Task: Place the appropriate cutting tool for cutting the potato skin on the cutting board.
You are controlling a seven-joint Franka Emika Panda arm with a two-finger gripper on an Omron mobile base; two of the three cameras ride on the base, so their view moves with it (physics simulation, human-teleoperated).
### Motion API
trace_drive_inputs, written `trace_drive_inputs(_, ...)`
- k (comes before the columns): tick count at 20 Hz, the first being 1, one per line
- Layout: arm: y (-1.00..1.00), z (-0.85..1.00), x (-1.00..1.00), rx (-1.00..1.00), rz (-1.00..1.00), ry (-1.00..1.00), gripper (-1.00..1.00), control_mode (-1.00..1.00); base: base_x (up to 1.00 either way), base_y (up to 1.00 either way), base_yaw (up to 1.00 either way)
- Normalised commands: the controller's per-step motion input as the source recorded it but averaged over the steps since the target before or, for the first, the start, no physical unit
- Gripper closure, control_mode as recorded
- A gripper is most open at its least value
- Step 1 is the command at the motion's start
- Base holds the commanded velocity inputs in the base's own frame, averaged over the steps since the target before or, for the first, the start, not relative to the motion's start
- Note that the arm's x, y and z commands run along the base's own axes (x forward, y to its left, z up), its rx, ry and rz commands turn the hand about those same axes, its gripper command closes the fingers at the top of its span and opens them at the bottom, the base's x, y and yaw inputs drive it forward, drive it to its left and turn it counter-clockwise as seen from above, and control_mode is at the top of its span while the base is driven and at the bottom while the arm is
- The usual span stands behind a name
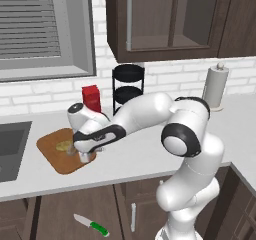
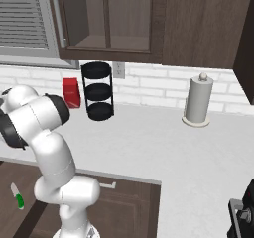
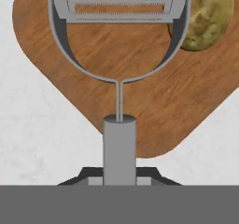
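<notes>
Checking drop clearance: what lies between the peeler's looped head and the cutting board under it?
The potato's edge: in the hand view, it lies partly under the right side of the peeler's head; bare cutting board lies under the rest.

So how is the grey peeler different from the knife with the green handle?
The peeler is all grey with a wide looped head; the knife has a green handle and a straight silver blade. The peeler is held in the gripper over the cutting board; the knife lies in the open drawer below the counter. Both are slim kitchen cutting tools.
</notes>
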Motion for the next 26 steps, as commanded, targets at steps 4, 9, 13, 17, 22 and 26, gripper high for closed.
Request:
trace_drive_inputs(4, 0.34, -0.20, 0.08, 0.08, 0.00, -0.05, 1.00, -1.00, 0.00, 0.00, 0.00)
trace_drive_inputs(9, 0.24, -0.20, 0.20, 0.09, 0.00, -0.01, 1.00, -1.00, 0.00, 0.00, 0.00)
trace_drive_inputs(13, 0.05, -0.04, 0.32, 0.05, 0.00, -0.01, 1.00, -1.00, 0.00, 0.00, 0.00)
trace_drive_inputs(17, 0.02, -0.06, 0.08, 0.04, 0.00, 0.00, 1.00, -1.00, 0.00, 0.00, 0.00)
trace_drive_inputs(22, 0.16, -0.13, 0.00, 0.04, 0.00, 0.00, 1.00, -1.00, 0.00, 0.00, 0.00)
trace_drive_inputs(26, 0.21, -0.13, 0.01, 0.02, 0.00, 0.00, 1.00, -1.00, 0.00, 0.00, 0.00)
